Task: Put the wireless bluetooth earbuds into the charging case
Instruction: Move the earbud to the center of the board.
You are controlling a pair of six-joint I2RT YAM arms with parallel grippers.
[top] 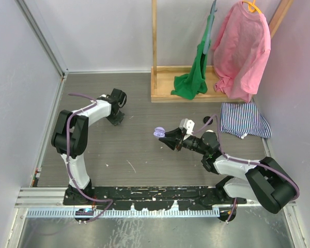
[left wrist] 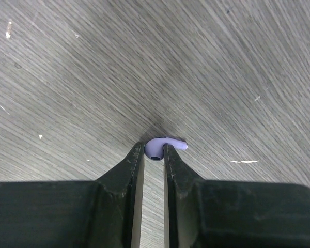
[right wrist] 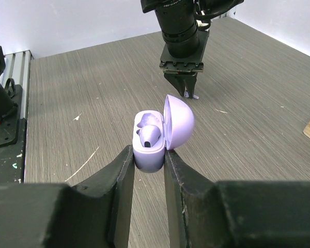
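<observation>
Left pincer (left wrist: 154,151) is pinching a lilac earbud (left wrist: 166,144) on the table (left wrist: 222,62), low at the wrist frame's centre. Right pincer (right wrist: 148,154) is gripping the open charging case (right wrist: 179,121), a second earbud (right wrist: 149,135) sitting inside. Pickup seems to be underway; the next move is calling for lifting, carrying across and aligning with the free socket.

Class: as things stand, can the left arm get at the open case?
Probably yes: the case, lid up, sits in the right gripper, and nothing stands between it and the left gripper holding an earbud.
</observation>
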